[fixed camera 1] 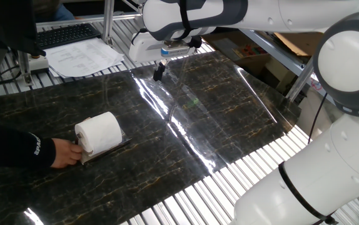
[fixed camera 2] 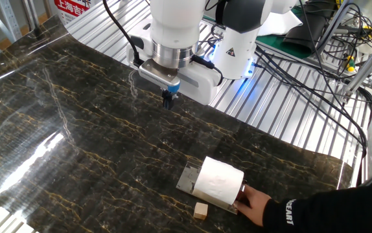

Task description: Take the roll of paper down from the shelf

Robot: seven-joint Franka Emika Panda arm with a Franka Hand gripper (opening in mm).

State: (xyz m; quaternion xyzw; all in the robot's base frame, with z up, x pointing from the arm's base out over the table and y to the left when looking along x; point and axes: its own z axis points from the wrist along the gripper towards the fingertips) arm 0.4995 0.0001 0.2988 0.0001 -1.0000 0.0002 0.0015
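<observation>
Item: roll (fixed camera 2: 218, 180), white, soft, hollow core; lay on its side on the shelf (fixed camera 2: 187, 178), a thin silvery sheet resting on the dark marbled surface (fixed camera 2: 76, 149). In the view facing the robot the pair sat toward 5 o'clock on the surface; in the opposite view, toward 8 o'clock. Item: wooden cube (fixed camera 2: 201, 210), small and tan, just beside the shelf's near edge, apart from the roll. Item: a person's hand (fixed camera 2: 254, 204), dark sleeve, at the shelf's edge and close against the roll's end; whether it touched the roll itself could not be told. Item: gripper (fixed camera 2: 168, 99), hanging above the surface toward 12 o'clock, near the arm's base and well apart from the roll; jaws appeared closed, the tips reading as one dark point, and empty. Item: printed sheets (fixed camera 1: 82, 57) and keyboard (fixed camera 1: 67, 34), off the surface at 11 o'clock in the opposite view, no part of the task. Progress: nothing of the task was done. The roll was on the shelf, ungripped. Remaining, by judgement: travel across to the roll, open the jaws, grasp it, lift it clear, and set it down on the surface. The hand beside the roll would likely need to withdraw before an approach.
</observation>
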